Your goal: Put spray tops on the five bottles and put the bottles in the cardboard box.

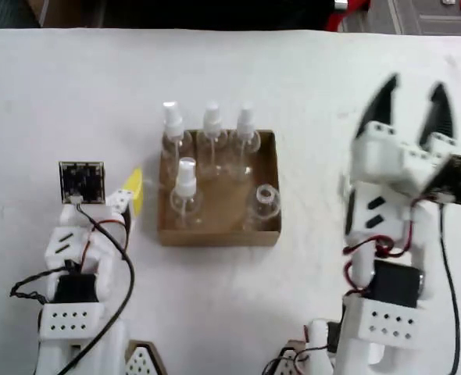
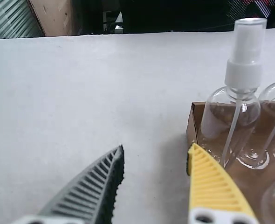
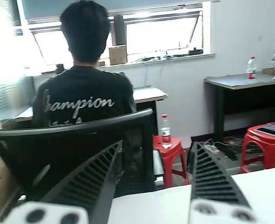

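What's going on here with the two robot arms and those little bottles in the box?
The two arms are fitting small bottles with spray tops and packing them into a cardboard box. All five bottles stand in the box. Four carry white spray tops, and the fifth bottle, in the corner nearest the right arm, has a bare neck. Neither arm holds anything. The left gripper is open, low over the table beside the box, and the right gripper is open and raised.

High view: overhead, looking down on the cardboard box (image 1: 215, 234). Left wrist: low, close beside that box. Right wrist: raised, level, facing beyond it.
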`<state>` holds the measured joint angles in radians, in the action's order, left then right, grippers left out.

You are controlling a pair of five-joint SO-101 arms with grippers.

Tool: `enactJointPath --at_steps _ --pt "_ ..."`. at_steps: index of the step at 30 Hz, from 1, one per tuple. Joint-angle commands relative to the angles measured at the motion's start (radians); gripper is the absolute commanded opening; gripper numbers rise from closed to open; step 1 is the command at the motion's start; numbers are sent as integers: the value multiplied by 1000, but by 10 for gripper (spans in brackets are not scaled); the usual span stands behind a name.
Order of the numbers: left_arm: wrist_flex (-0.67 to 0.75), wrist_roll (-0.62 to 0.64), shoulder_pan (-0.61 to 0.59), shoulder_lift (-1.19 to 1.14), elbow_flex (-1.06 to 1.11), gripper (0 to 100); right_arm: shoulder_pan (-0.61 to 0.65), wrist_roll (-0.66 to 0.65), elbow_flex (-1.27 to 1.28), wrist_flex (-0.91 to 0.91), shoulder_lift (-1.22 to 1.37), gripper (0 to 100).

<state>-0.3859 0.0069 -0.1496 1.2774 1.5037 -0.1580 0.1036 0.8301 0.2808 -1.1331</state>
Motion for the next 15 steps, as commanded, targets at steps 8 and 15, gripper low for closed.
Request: enactJointPath --at_steps 8,15 --pt "26 -11 -1 19 -14 207 -59 -192 -278 191 394 101" --pt "28 -11 -1 19 -14 207 15 -623 -571 639 849 24"
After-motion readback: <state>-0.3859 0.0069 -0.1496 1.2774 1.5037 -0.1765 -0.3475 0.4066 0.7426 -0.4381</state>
